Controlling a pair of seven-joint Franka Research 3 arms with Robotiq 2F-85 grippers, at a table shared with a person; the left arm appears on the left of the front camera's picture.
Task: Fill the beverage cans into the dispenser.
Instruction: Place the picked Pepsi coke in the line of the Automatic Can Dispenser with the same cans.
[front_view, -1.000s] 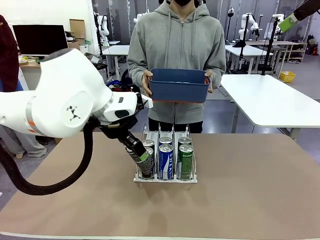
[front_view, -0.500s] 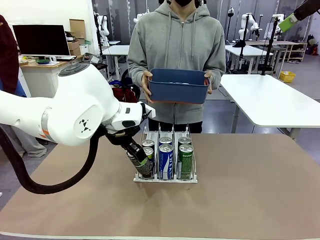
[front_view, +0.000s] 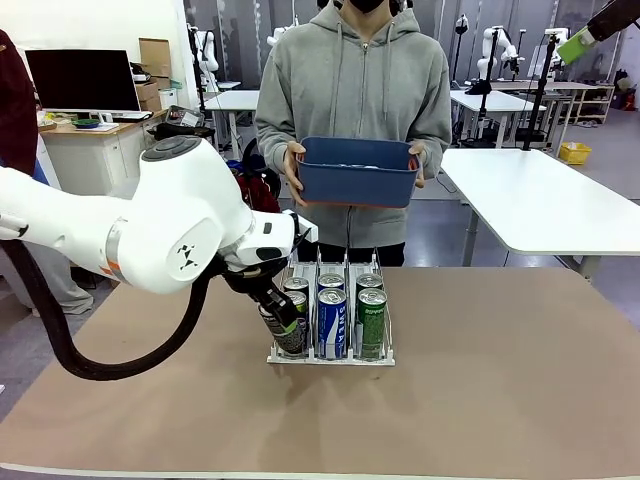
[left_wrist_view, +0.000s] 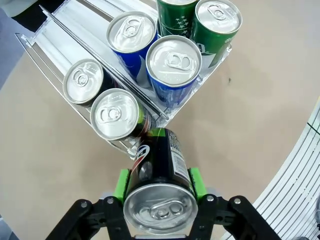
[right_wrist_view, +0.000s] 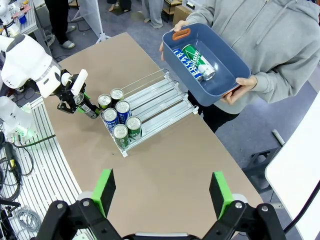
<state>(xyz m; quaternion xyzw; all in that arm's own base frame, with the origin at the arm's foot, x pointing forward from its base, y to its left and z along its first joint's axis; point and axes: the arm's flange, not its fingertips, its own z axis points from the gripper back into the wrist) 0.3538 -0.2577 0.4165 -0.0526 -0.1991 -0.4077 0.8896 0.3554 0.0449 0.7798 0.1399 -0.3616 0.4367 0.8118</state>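
My left gripper is shut on a dark beverage can. The can is tilted against the front left corner of the dispenser. The left lane holds two dark cans, the middle lane two blue ones, and the right lane two green ones. My right gripper hangs open high above the table with nothing between its fingers.
A person at the far side holds a blue bin with two cans lying in it. The brown table is bare to the right of and in front of the dispenser. Its left edge is near my left arm.
The left arm's elbow and upper body have swung to the right. The gripper and its dark can have stayed at the dispenser's front left corner.
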